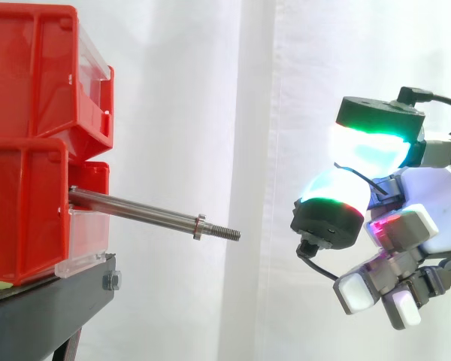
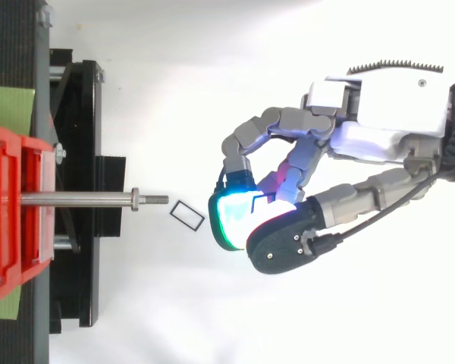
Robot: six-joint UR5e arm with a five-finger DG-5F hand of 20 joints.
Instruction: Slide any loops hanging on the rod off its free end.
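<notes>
Loop [image 2: 187,214]: a small black rectangular outline, seen from above just past the free end of the rod [image 2: 76,199]. It is tilted a little against the rod's line and lies slightly to one side of it. It touches neither the rod nor the hand [image 2: 379,121]. Whether it is in the air or resting on the white ground below cannot be told.

Rod: bare metal, nothing hung on it. In the side view [image 1: 135,204] it is seen to come out of the front of the lower red bin [image 1: 22,218] and to slope gently down toward its free end. A collar [image 1: 199,226] is fixed near that end, with a short threaded tip [image 1: 224,232] beyond it.

Hand: kept well apart from the rod tip, on the right in both views, at about the rod's height in the side view [image 1: 421,210]. The fingers are curled inward and the glowing fingertips [image 2: 235,216] are drawn close together, pointing toward the rod. A thin dark strip is seen held between them.

Surroundings: a second red bin [image 1: 30,68] is stacked on the lower one. Both are carried on a black stand [image 1: 45,308], with a bolt [image 1: 111,281] at its front edge. A white curtain [image 1: 286,75] hangs behind.
</notes>
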